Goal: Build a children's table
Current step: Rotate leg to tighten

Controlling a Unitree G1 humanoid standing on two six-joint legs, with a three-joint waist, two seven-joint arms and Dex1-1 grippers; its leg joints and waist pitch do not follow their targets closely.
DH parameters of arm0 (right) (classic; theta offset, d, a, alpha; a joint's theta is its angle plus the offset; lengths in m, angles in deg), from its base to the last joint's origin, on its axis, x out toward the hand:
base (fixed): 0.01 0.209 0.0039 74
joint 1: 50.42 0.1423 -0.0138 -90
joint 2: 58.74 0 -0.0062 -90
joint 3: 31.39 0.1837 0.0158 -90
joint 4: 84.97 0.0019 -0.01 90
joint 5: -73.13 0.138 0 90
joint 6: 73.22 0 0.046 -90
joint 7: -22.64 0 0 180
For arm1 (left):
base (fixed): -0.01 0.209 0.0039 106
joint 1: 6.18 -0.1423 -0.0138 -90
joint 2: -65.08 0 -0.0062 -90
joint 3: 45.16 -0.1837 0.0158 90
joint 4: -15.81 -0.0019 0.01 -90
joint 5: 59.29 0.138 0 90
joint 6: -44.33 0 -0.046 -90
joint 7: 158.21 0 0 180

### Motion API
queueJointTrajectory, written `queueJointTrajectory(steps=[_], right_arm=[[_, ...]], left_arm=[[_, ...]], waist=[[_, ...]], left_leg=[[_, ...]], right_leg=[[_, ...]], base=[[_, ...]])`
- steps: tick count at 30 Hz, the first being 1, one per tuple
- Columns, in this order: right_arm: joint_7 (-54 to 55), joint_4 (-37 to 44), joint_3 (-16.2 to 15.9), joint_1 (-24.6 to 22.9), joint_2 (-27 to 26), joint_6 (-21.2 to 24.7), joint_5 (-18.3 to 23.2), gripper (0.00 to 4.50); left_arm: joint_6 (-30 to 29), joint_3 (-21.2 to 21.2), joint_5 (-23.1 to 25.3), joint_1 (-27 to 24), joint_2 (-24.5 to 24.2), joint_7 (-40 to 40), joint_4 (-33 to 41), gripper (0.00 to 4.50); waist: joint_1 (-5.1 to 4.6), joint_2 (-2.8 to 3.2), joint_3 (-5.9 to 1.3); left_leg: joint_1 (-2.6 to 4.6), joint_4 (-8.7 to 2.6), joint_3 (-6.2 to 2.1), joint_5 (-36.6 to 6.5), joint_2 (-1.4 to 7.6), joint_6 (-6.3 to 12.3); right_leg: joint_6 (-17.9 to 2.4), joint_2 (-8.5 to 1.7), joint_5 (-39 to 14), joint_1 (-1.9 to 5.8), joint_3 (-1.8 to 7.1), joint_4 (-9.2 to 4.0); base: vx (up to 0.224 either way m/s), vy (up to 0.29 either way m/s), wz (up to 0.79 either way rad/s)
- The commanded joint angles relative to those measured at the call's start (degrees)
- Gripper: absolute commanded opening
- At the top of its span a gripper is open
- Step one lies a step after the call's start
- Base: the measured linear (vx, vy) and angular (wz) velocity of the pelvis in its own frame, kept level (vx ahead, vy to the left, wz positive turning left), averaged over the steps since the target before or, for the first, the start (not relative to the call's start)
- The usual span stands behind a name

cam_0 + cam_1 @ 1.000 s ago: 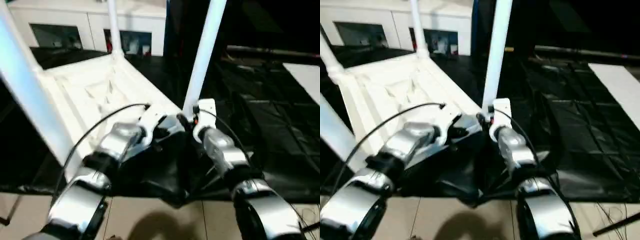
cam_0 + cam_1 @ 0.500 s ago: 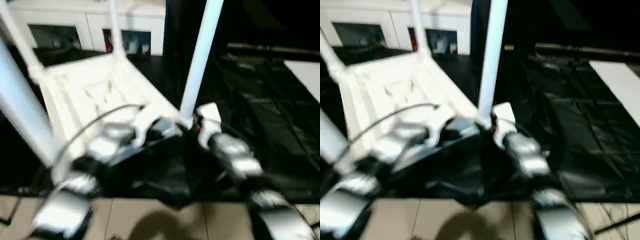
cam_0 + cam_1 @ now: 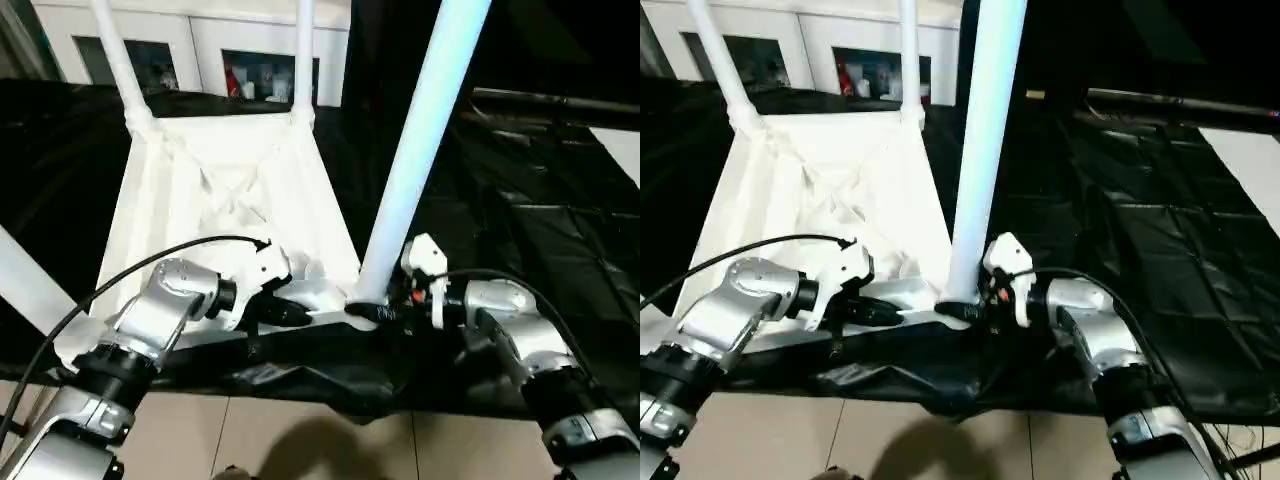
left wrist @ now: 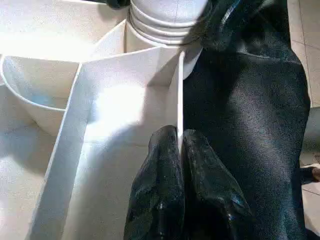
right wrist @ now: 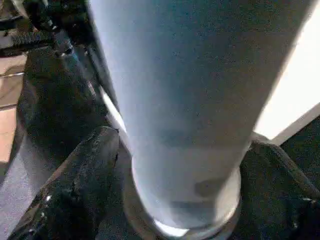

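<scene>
The tabletop (image 3: 230, 210) lies upside down on the worktable (image 3: 520, 200), ribbed underside up, its near edge at the worktable's front edge. Legs stand in its corner sockets: two far legs (image 3: 120, 60) upright at the back, a near leg (image 3: 425, 140) at the near right corner, and another leg (image 3: 30, 285) at the near left.

The left gripper (image 4: 179, 165) sits at the tabletop's near rim. Its fingers (image 4: 160, 180) are pressed together, pinching the thin rim wall between them. The right gripper (image 5: 175, 190) is at the base of the near leg, where it enters the socket (image 3: 362, 310). Its fingers (image 5: 80, 185) are spread, one on each side of the leg; contact cannot be confirmed.

The worktable is covered with creased black sheeting (image 3: 1160, 260), which hangs over the front edge. A flat white board (image 3: 622, 150) lies at the far right. Pale floor tiles (image 3: 300, 440) show below the edge. White cabinets (image 3: 200, 50) with dark openings stand along the back wall.
</scene>
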Motion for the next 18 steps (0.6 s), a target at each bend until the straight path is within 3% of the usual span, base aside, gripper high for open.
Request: queueJointTrajectory(steps=[1,2,9,14,17,18], right_arm=[[-0.9,0.8,-0.6,-0.2,0.5,0.6,-0.5,3.38],[-1.2,0.7,-0.7,-0.1,0.6,0.7,-0.8,3.28],[-1.0,0.5,-0.2,0.5,0.2,1.7,-0.3,2.72],[0.0,0.1,0.9,0.2,-0.8,1.8,0.7,2.65],[9.0,-4.7,3.4,1.4,-3.9,1.2,-0.4,2.65],[17.2,-9.1,4.9,2.8,-6.2,0.5,-1.9,2.65]], left_arm=[[-0.2,0.0,-1.9,0.0,0.8,1.6,1.9,0.00],[-0.3,0.0,-2.0,0.0,0.7,1.6,2.0,0.00],[-1.0,0.2,-2.3,0.0,0.4,1.5,2.7,0.00],[-1.5,0.1,-2.3,-0.2,0.2,1.9,2.6,0.00],[-2.1,0.3,-1.1,0.7,1.6,-1.1,0.1,0.00],[-2.0,1.1,0.3,2.2,3.9,-6.1,-3.5,0.00]], waist=[[-0.16,-0.13,-3.70],[-0.19,-0.43,-3.68],[0.08,-0.42,-3.74],[0.08,-0.38,-3.81],[-0.06,-0.21,-3.75],[-0.60,-0.33,-3.49]], left_leg=[[0.68,-3.47,0.12,-6.7,1.45,3.69],[0.63,-3.45,0.14,-6.3,1.42,3.74],[0.66,-3.37,0.14,-5.7,1.36,3.84],[0.59,-3.28,0.15,-4.9,1.33,4.09],[0.61,-3.34,0.16,-5.4,1.33,3.52],[0.59,-3.62,0.04,-8.1,1.24,1.62]], right_leg=[[-13.2,-4.19,-4.0,3.33,2.84,-3.50],[-13.1,-4.12,-3.8,3.34,2.82,-3.45],[-12.8,-4.10,-3.5,3.35,2.80,-3.32],[-13.1,-4.05,-2.0,3.37,2.79,-3.13],[-13.3,-4.19,-3.0,3.12,2.80,-3.25],[-12.5,-4.23,-7.6,3.11,2.74,-3.72]], base=[[0.000,0.000,0.00],[0.000,0.000,0.00],[0.000,0.000,0.00],[0.000,0.000,0.00],[0.000,0.000,0.00],[0.000,0.000,0.00]])
